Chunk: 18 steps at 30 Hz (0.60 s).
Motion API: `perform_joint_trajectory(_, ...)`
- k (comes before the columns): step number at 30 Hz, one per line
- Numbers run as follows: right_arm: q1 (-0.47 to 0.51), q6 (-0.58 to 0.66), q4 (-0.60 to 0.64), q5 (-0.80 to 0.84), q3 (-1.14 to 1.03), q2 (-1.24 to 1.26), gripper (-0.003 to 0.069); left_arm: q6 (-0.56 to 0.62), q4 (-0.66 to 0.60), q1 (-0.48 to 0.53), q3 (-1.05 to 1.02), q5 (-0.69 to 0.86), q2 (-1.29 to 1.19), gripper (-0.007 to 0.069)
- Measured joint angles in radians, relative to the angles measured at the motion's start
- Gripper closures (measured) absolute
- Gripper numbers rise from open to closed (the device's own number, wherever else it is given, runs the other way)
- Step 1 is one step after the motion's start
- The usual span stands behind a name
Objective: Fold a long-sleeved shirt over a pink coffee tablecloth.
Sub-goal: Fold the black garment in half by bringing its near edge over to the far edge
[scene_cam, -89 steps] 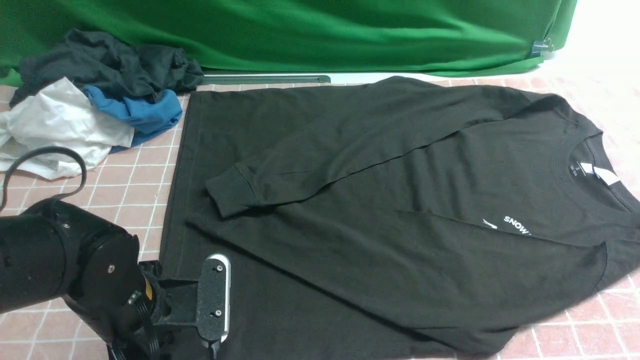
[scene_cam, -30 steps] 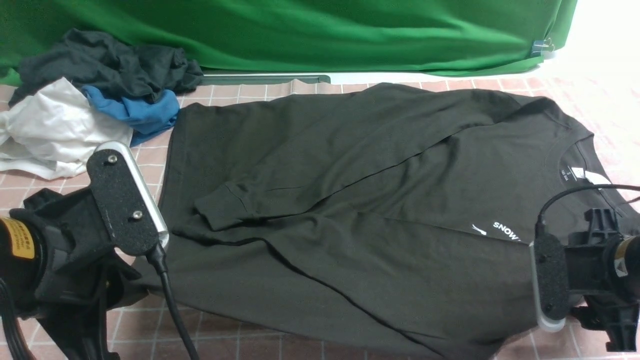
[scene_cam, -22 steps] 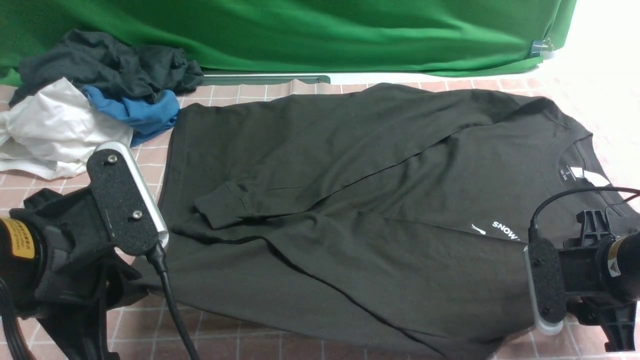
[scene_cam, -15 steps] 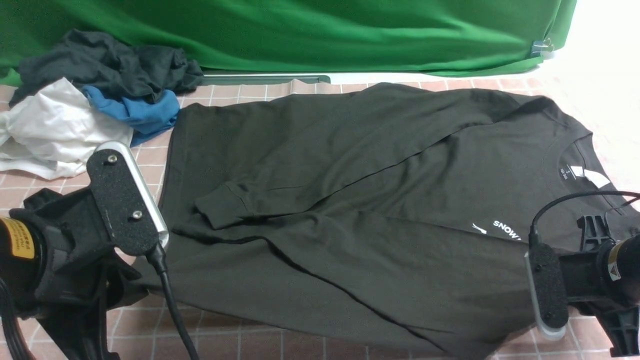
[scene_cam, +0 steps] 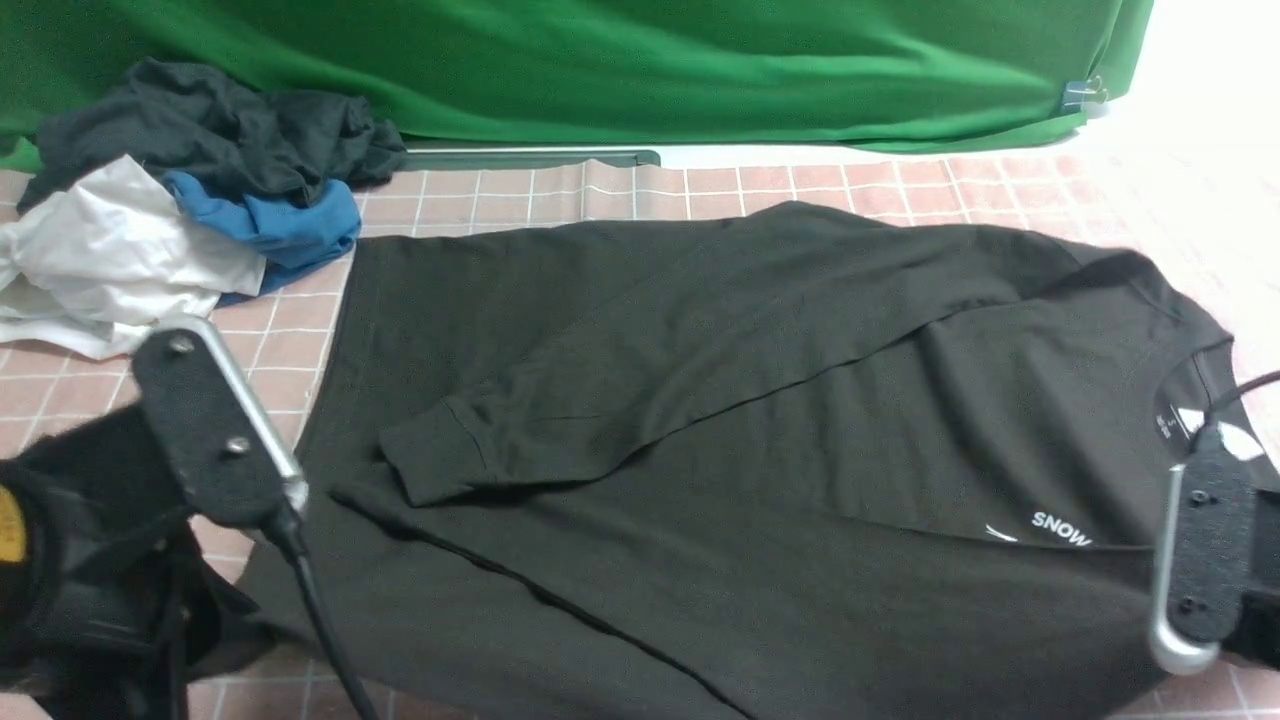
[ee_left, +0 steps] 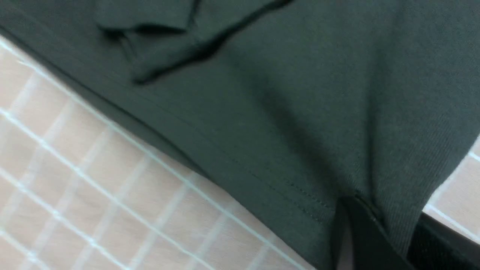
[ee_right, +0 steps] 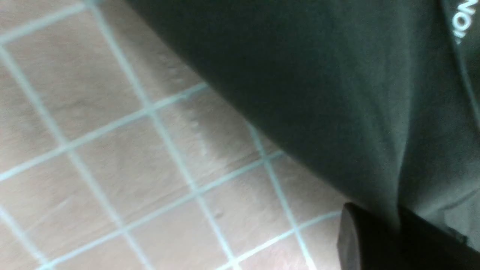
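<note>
Long-sleeved shirt (scene_cam: 750, 470), black, white chest print

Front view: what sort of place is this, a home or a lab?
Probably a staged recording bench, not a home: a green backdrop hangs behind, a pink checked tablecloth covers the surface, and a pile of spare clothes sits beside the black shirt.

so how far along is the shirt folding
Done: both sleeves lie folded in across the long-sleeved shirt. In hand: the left end effector is shut on its near hem corner, the right end effector on its near edge by the print. Left: folding the body, which lies full length on the pink coffee tablecloth.
</note>
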<state>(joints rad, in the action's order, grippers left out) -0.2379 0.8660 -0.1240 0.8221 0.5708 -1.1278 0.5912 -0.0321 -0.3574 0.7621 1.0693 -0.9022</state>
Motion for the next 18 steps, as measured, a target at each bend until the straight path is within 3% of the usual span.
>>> perform_joint_trajectory(4, 0.0, -0.065, -0.042, -0.01, 0.012, 0.016, 0.0623, -0.095, 0.056, 0.0, 0.0, -0.102, 0.029, 0.058)
perform_joint_trajectory(9, 0.0, -0.17, -0.063, -0.136, 0.097, -0.049, 0.0623, -0.204, 0.164, 0.004, 0.0, -0.172, -0.016, 0.058)
perform_joint_trajectory(12, 0.0, -0.201, -0.065, -0.214, 0.187, -0.164, 0.0623, -0.315, 0.196, 0.058, 0.0, -0.301, -0.097, 0.058)
perform_joint_trajectory(18, 0.003, -0.267, -0.066, -0.232, 0.357, -0.393, 0.0623, -0.344, 0.15, 0.202, 0.031, -0.566, -0.341, 0.058)
